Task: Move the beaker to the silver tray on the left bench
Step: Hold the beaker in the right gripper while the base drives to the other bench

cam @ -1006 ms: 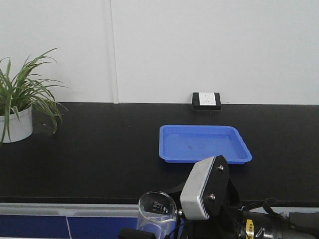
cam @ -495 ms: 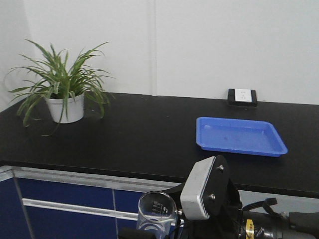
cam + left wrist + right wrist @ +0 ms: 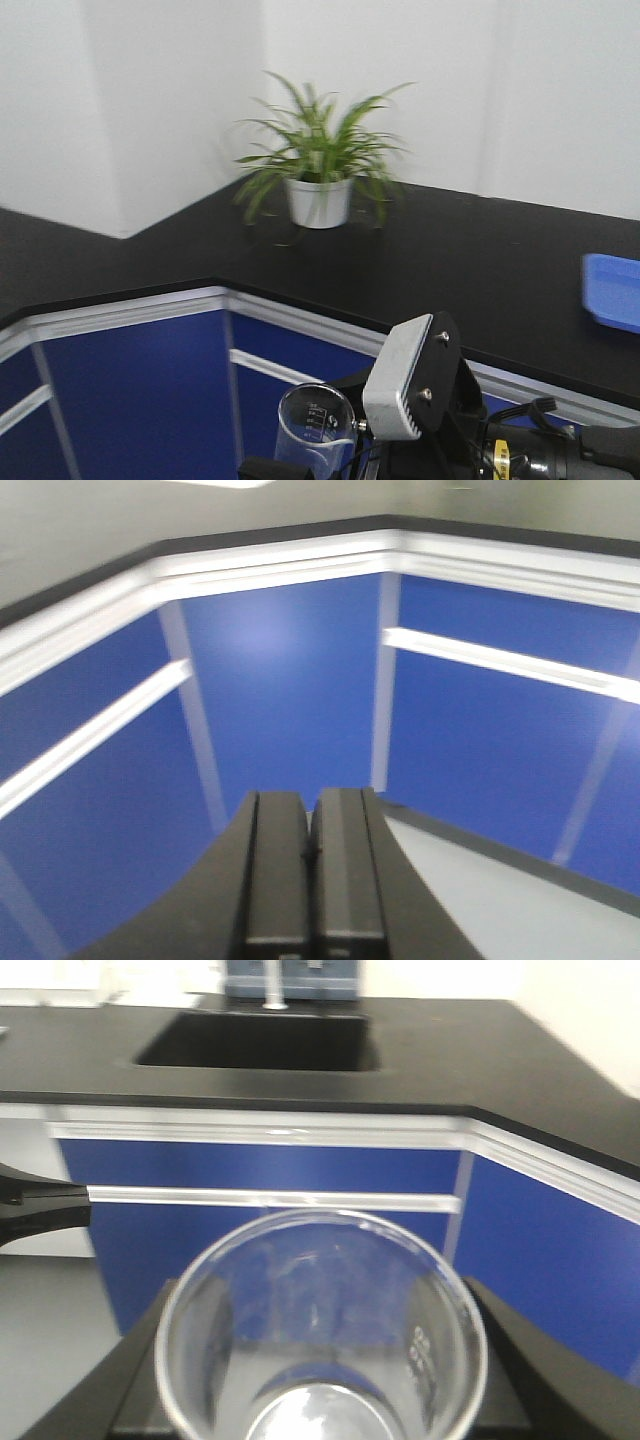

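The clear beaker (image 3: 313, 424) with printed marks stands upright at the bottom of the front view, held in my right gripper (image 3: 322, 1360). In the right wrist view the beaker (image 3: 320, 1330) fills the lower middle, its open mouth toward the camera, with a black finger (image 3: 520, 1370) close on each side. My left gripper (image 3: 310, 880) is shut and empty, its two black fingers pressed together, facing blue cabinet fronts. The silver tray is out of view. A black countertop (image 3: 470, 260) runs round a corner ahead.
A potted plant (image 3: 320, 165) stands on the counter near the wall corner. A blue tray (image 3: 612, 290) sits at the right edge. Blue cabinet fronts (image 3: 140, 390) lie below the counter. A black sink (image 3: 260, 1040) is set in another counter in the right wrist view.
The front view has swung left: the plant and blue tray slid to the right and the counter's corner came into view. The beaker stays in the same place in the right gripper.
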Robot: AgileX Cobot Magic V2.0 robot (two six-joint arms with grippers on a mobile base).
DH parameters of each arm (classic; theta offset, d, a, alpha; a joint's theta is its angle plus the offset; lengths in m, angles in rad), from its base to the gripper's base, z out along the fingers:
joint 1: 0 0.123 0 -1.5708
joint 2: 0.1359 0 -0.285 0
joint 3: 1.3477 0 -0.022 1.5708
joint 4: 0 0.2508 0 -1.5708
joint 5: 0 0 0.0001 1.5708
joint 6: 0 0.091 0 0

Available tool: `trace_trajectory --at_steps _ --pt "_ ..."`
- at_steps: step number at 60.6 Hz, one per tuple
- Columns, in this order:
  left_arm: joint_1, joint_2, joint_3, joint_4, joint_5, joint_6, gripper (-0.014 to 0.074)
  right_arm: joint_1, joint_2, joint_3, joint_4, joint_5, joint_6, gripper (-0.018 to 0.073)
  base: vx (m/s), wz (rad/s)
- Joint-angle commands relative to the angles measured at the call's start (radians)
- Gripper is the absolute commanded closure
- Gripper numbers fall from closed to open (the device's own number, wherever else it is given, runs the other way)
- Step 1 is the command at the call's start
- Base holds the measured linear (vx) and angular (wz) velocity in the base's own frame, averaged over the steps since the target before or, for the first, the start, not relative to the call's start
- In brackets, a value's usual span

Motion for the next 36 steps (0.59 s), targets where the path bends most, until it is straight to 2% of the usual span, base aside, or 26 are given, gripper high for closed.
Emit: trace_trajectory --at_steps 1,36 --pt "0.000 -0.009 0.020 -0.008 -0.078 0.000 0.0595 0.000 -0.028 -0.025 0.041 -0.032 0.001 0.0573 -0.04 0.69" --pt "0.000 -0.009 0.020 -0.008 -0.078 0.000 0.0595 0.000 -0.028 -0.025 0.041 -0.032 0.001 0.0573 0.03 0.65"
